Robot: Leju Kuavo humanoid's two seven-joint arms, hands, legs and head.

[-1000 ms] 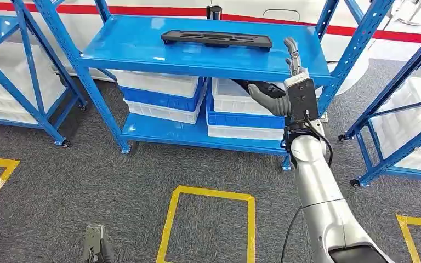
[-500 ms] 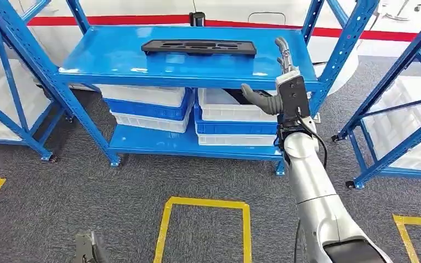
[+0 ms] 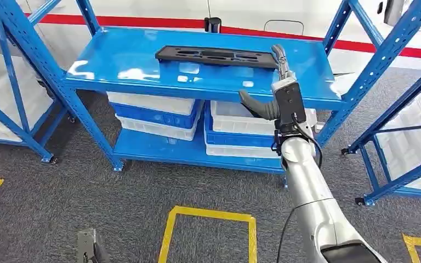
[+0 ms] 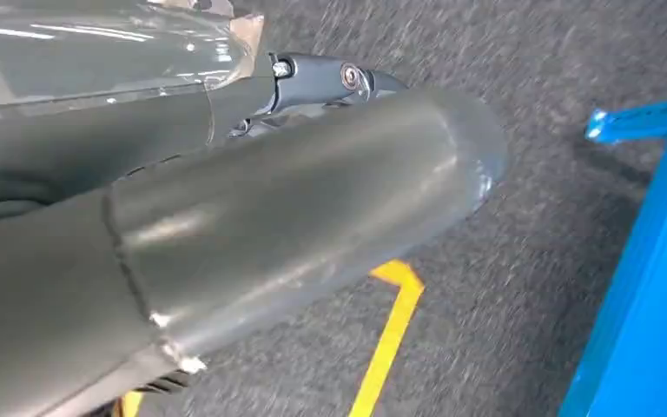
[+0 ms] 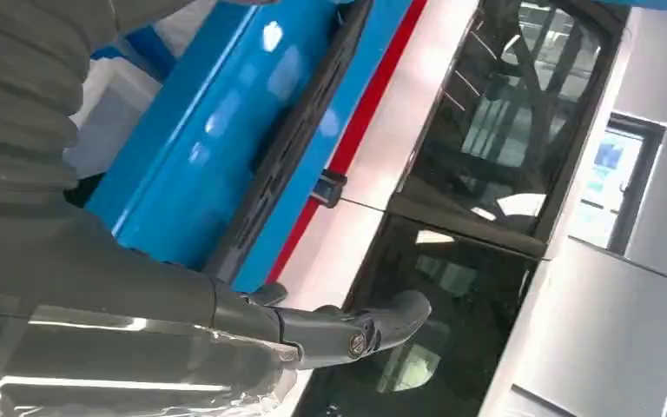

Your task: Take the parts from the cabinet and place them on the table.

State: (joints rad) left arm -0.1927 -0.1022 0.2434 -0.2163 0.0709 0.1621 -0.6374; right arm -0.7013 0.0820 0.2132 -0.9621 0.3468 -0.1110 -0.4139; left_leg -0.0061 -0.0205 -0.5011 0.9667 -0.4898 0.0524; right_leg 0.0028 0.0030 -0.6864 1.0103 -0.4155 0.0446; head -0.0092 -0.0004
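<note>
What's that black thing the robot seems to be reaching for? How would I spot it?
Find the blue metal rack facing the robot. On its top shelf lies a long, flat black part with cut-out slots, near the raised right hand. The white and blue bins all sit on the shelf below.

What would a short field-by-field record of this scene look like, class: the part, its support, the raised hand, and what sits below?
part: long flat black plastic part with cut-outs, lying flat
support: top shelf of the blue metal rack
right hand: raised at the shelf's front edge near the part's right end, fingers apart, holding nothing
left hand: low over grey carpet, state unclear
below: white and blue plastic crates stacked on the lower shelf
floor: yellow tape square on grey carpet
</note>
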